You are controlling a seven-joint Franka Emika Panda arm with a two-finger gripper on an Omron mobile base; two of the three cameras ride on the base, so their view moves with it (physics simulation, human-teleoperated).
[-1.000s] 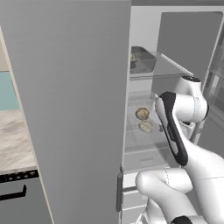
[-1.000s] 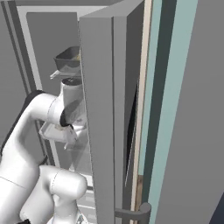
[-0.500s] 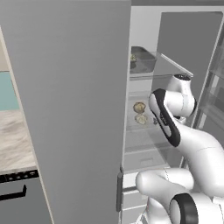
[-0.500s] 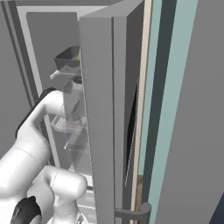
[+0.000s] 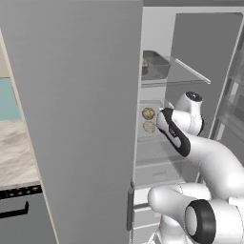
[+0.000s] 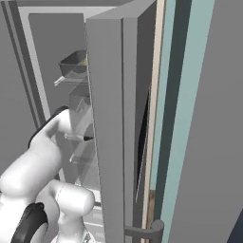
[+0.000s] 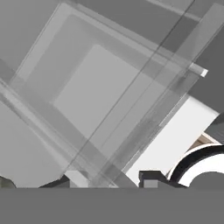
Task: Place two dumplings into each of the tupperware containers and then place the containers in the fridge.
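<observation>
Arm [image 5: 174, 133] moved deeper into fridge [image 5: 76, 95], w/ container [image 5: 148, 120].

A pale marbled stone countertop [image 5: 16, 152] lies at the left of the left base view. Below it sits a dark grey appliance front [image 5: 21, 214] with 1 short black handle [image 5: 14, 210]. Above the countertop is a flat teal wall panel [image 5: 8, 97]. In the right base view, 1 tall teal vertical wall strip [image 6: 178, 109] stands beside a thin pale wooden edge strip [image 6: 153, 142].

No readable text, labels, brands, numbers or signs on any surface.
</observation>
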